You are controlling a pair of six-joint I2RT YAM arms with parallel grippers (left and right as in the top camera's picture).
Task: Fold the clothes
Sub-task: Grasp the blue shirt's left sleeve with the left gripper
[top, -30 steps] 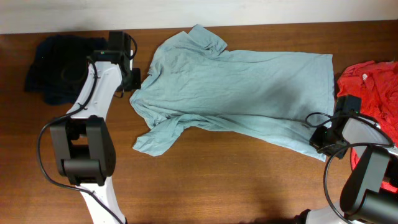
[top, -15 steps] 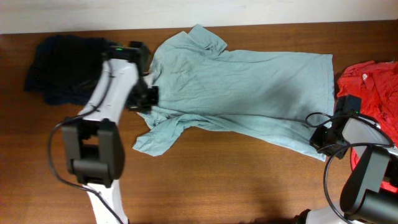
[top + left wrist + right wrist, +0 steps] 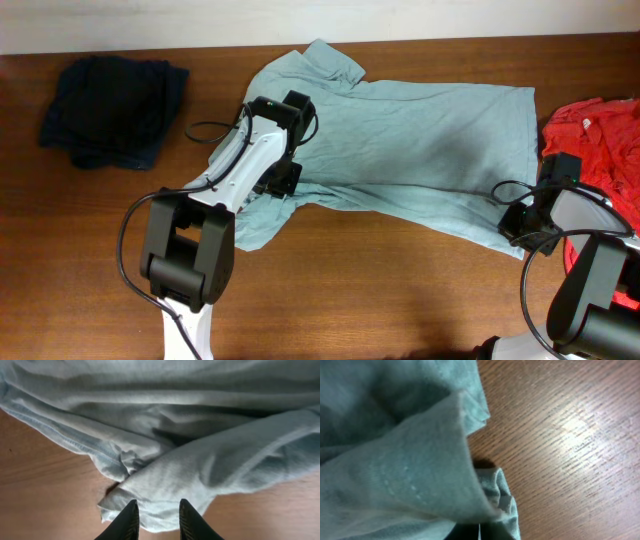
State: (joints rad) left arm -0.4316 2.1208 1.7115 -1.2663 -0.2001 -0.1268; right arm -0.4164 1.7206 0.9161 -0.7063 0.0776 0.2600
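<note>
The pale grey-teal T-shirt (image 3: 400, 140) lies spread across the middle of the desk (image 3: 400, 300), collar end to the left and hem to the right, wrinkled and not flat. The left arm reaches in over the shirt's collar end, and the left claw (image 3: 157, 505) hangs just above a bunched fold where the lower sleeve (image 3: 250, 225) meets the body. Its two dark fingers (image 3: 131, 520) stand a narrow gap apart, cloth showing between them and nothing pinched. Over at the near hem corner, the right claw (image 3: 512, 225) is clamped tight on the T-shirt. The wrist view there is filled with cloth tented up toward the camera, with bare wood beside it. The navy garment (image 3: 110, 110) sits crumpled at the desk's far left corner, well apart from the shirt. The red shirt (image 3: 600, 140) is heaped at the right edge, just beside the hem.
</note>
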